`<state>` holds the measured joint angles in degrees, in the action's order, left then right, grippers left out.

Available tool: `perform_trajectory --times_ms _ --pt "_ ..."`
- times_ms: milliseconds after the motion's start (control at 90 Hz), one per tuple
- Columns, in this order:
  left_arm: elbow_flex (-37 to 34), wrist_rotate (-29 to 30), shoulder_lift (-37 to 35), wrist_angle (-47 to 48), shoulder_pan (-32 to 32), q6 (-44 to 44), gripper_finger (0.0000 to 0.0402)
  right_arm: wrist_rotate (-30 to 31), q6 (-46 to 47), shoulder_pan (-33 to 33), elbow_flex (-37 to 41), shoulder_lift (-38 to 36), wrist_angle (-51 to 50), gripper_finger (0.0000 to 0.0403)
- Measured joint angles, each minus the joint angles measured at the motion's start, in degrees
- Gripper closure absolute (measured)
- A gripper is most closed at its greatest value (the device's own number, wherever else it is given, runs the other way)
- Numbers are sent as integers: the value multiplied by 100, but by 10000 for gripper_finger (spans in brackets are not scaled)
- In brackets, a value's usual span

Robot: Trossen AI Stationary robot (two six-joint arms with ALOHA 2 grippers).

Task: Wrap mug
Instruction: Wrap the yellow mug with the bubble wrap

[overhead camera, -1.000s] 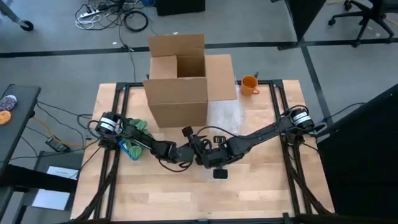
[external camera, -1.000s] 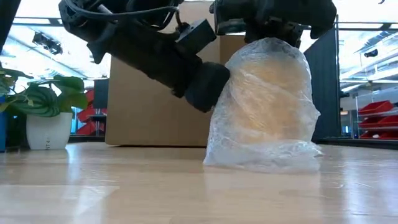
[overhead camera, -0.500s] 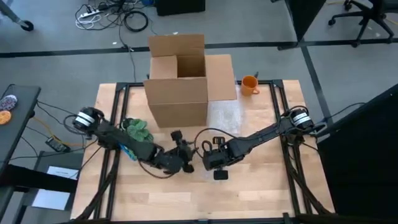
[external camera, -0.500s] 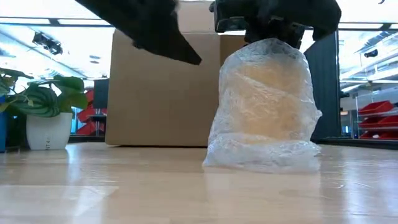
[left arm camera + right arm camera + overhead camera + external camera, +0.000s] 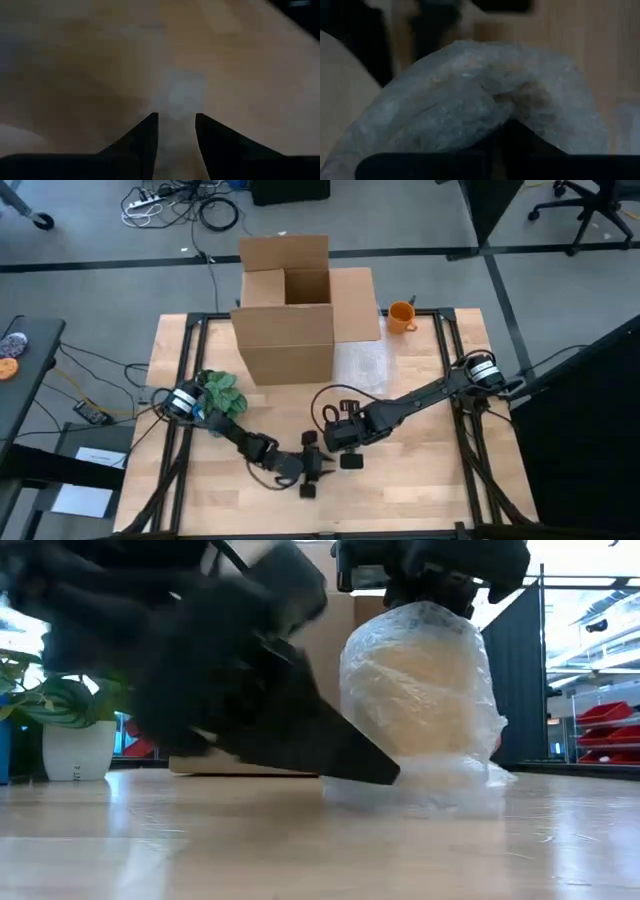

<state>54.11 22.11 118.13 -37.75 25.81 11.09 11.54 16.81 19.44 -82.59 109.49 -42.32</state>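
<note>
A mug wrapped in clear bubble wrap (image 5: 420, 710) stands upright on the wooden table (image 5: 420, 490), its wrap flaring out at the base. My right gripper (image 5: 432, 575) sits on top of it, reaching in from the table's right, and is shut on the wrap. In the right wrist view the bunched wrap (image 5: 470, 100) fills the picture and hides the fingertips. My left gripper (image 5: 308, 478) is nearer the table's front edge, a little left of the mug. It is open (image 5: 175, 120), holds nothing and points down at the table. My right gripper holds the bundle by the gathered wrap at its top (image 5: 425, 615), coming from above. The wrap itself hides the fingertips, so layers and depth cannot be told. The wrapped mug stands upright below the gripper with its base on the table.
An open cardboard box (image 5: 285, 310) stands at the far middle of the table, with a bare orange mug (image 5: 401, 315) to its right. A sheet of bubble wrap (image 5: 362, 365) lies to the right of the box. A green plant (image 5: 220, 390) stands at the left.
My left gripper has drawn away from the wrapped mug's side toward the table's near edge and come down close to the tabletop. My right gripper has stayed on top of the bundle, whose wrap has shifted slightly toward the left.
</note>
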Motion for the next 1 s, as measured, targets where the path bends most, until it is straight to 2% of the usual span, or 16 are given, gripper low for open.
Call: perform_trajectory --times_ms 111,233,433,744,1000 --pt "4 -349 2 126 -276 15 285 -29 1 -4 2 0 15 403" --pt "31 -370 -14 576 -458 11 285 83 36 -26 2 2 -23 403" --pt "36 -56 -27 1117 -558 51 285 327 114 -144 4 7 -40 403" --pt "24 174 -9 1114 -583 -42 285 51 -138 -131 186 -14 107 403" --pt "-11 612 -260 1416 -646 -188 285 44 -174 -3 214 -548 -2 403"
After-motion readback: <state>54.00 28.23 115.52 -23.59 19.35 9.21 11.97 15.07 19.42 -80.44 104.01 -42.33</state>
